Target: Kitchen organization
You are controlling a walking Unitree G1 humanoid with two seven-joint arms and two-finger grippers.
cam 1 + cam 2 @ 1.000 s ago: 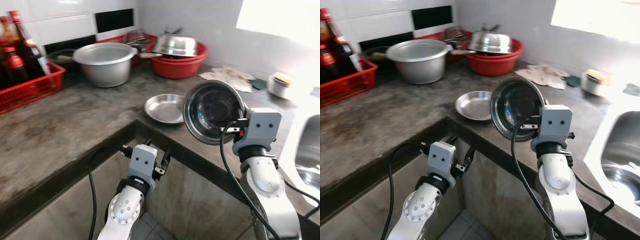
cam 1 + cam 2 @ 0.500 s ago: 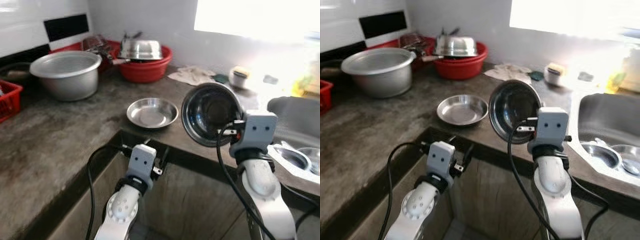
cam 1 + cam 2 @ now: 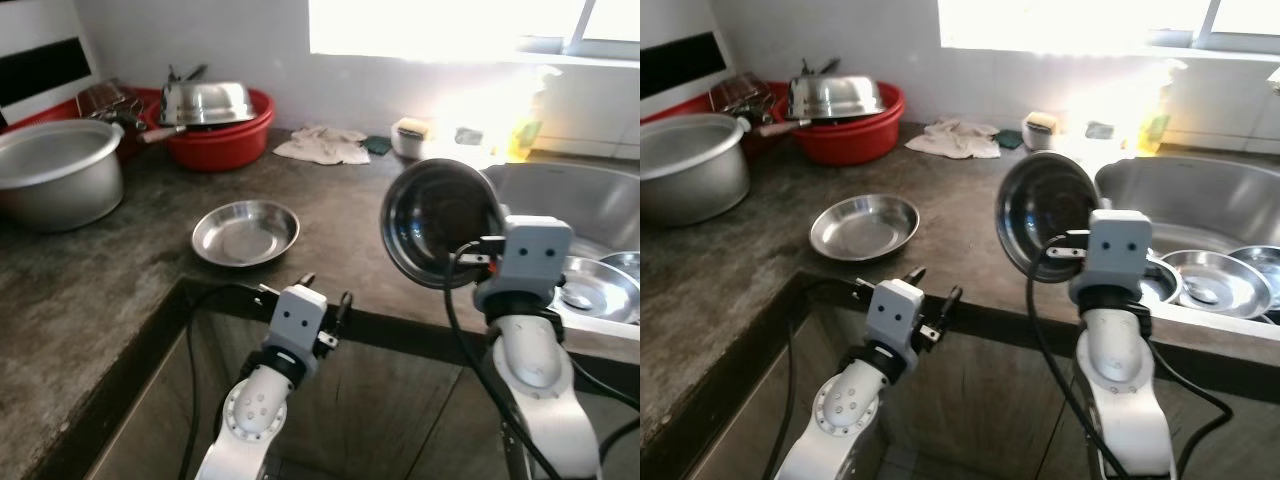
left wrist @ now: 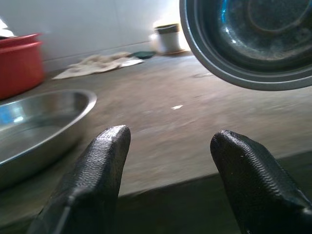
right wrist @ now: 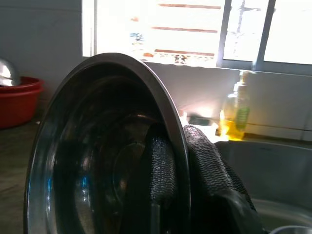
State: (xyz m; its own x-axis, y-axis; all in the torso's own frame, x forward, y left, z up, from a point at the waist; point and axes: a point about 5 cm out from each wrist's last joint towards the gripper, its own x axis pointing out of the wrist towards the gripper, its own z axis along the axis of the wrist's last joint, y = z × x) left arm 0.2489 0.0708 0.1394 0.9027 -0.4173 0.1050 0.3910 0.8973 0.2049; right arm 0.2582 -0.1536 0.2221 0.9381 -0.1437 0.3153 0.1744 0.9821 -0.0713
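Glossy steel bowl, matt countertop

The right gripper is raised on a bent arm, its two black fingers pinched on the rim of a steel bowl. The left gripper is held low — fingers spread apart, nothing gripped.

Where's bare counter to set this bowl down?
The right gripper holds the steel bowl on edge. Bare counter lies between the shallow steel plate and the sink, in front of the cloth. The sink bottom is crowded with steel dishes; the red basin is full.
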